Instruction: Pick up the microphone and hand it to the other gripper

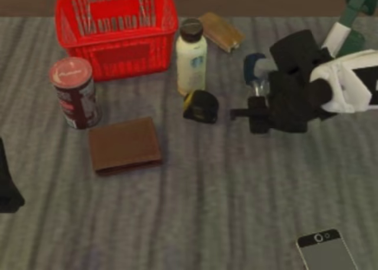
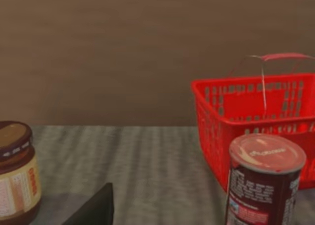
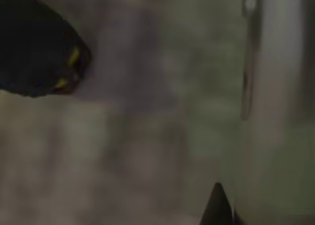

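Note:
The microphone [image 1: 256, 69] lies at the right of the table's middle, its navy head pointing to the far edge. Its grey handle [image 3: 275, 112] fills one side of the right wrist view. My right gripper [image 1: 258, 107] is low over the handle and shut on it, with one black fingertip [image 3: 216, 208] against its side. I cannot tell whether the microphone is off the cloth. The other gripper, my left gripper [image 1: 5, 184], is parked open at the left edge. One finger [image 2: 93, 210] of it shows in the left wrist view.
A black and yellow tape measure [image 1: 201, 106] and a cream bottle [image 1: 191, 57] stand just left of the microphone. Farther left are a red basket [image 1: 121, 60], a red can [image 1: 74, 93] and a brown wallet [image 1: 124, 145]. A phone [image 1: 325, 249] lies front right.

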Robot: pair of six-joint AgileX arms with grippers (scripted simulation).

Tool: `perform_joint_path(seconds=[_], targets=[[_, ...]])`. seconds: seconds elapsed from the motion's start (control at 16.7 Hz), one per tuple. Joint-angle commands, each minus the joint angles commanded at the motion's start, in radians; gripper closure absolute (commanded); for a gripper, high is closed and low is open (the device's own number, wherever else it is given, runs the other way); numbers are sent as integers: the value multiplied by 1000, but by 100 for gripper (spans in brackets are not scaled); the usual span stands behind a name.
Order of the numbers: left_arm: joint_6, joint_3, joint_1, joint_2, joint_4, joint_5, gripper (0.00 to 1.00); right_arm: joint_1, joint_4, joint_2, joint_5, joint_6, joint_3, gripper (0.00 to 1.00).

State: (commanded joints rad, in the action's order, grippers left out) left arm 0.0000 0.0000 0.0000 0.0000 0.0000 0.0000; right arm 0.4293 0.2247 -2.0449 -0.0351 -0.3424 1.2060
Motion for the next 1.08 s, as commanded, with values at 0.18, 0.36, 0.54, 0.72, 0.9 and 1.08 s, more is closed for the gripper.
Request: perform_joint_path(seconds=[0.18,0.36,0.54,0.72,0.9,1.08], targets=[[0,0,0,0,0,0,0,1,-278,47,-73,74,-78,100],[0,0,0,0,0,0,0,1,-572,108,-149,153,-165,100],[0,0,0,0,0,0,0,0,-834,177,-219,228,-242,100],[0,0,0,0,0,0,0,-1,-1014,242,-273,289,-296,100],[0,0,0,0,0,0,0,-2,-1100,285,-302,323,-324,100],[0,0,0,0,0,0,0,-2,-1106,289,-304,326,-326,100]])
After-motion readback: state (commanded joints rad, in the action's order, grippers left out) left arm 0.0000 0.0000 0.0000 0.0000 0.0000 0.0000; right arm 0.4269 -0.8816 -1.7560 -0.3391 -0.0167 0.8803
